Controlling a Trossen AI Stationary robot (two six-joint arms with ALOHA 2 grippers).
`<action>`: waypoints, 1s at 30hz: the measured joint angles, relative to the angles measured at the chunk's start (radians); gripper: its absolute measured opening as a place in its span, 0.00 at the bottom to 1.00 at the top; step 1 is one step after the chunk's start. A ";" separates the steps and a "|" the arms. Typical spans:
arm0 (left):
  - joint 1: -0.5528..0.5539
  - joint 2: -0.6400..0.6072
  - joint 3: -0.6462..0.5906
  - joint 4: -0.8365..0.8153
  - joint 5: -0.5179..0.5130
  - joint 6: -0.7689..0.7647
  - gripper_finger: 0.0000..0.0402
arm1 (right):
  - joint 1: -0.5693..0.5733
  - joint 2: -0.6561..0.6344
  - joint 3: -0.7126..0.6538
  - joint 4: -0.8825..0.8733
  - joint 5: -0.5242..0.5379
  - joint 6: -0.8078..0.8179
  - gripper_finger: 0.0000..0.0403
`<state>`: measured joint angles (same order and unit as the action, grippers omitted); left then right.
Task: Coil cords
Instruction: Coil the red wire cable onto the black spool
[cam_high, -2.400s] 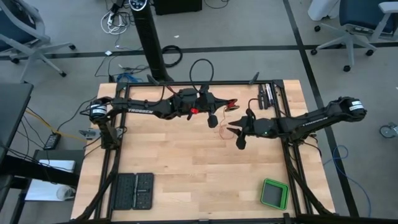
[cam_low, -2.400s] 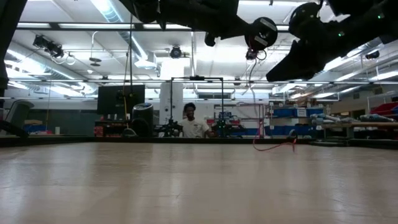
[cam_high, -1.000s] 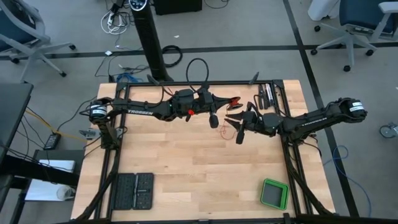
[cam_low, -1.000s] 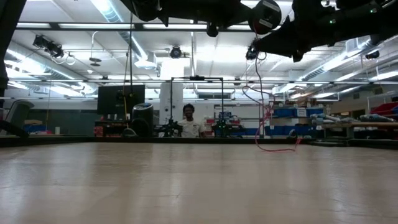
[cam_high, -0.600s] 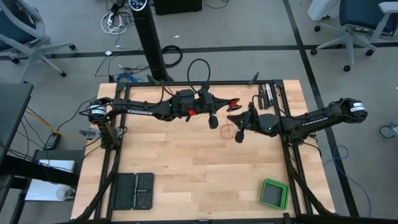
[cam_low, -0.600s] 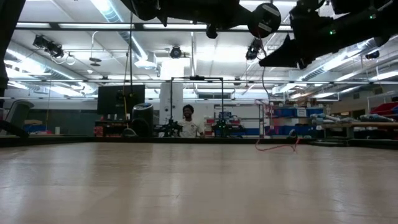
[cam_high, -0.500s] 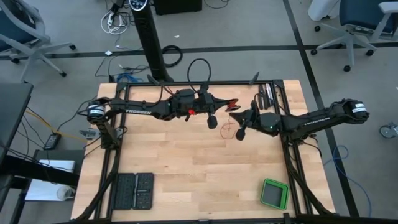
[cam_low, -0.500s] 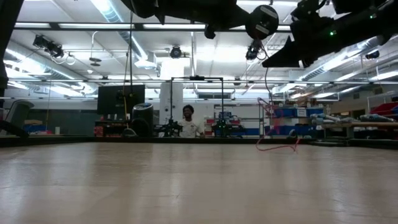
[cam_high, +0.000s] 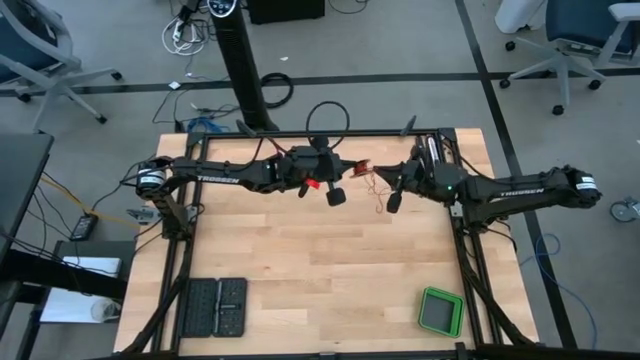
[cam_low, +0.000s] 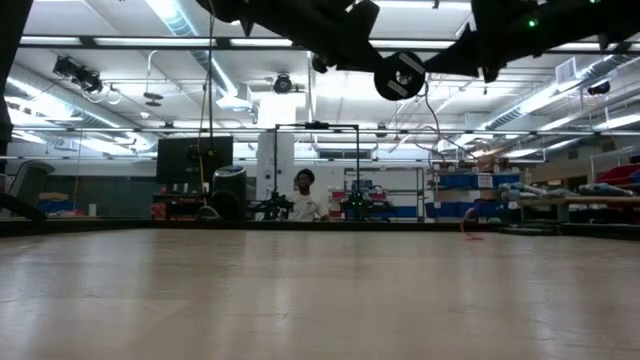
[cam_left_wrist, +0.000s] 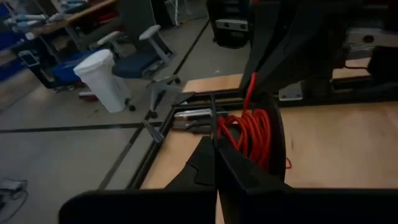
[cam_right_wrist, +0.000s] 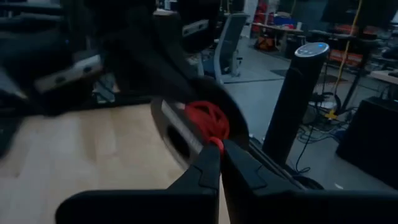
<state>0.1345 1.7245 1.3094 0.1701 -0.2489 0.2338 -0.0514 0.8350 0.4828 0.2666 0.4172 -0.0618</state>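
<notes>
Left wrist view shows the left end effector (cam_left_wrist: 216, 163) with fingers pressed together, a bundle of red-orange cord (cam_left_wrist: 252, 134) wound just beyond them. Right wrist view has the right end effector (cam_right_wrist: 219, 163) pinched shut on the cord at a red coil (cam_right_wrist: 207, 119). From the high view, both end effectors meet above the far middle of the table (cam_high: 300, 270), cord strands dangling between them.
</notes>
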 joint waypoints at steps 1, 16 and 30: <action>0.000 0.000 0.000 0.003 -0.006 0.004 0.01 | -0.004 0.016 0.016 0.000 -0.005 0.001 0.01; -0.037 0.003 0.000 -0.047 -0.185 0.023 0.01 | -0.008 0.179 0.160 0.022 -0.129 -0.019 0.12; -0.046 0.003 -0.001 -0.086 -0.348 0.190 0.01 | 0.003 0.171 0.159 -0.152 -0.046 0.090 0.19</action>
<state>0.0881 1.7279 1.3087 0.0837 -0.5964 0.4235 -0.0487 1.0063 0.6417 0.1144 0.3708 0.0281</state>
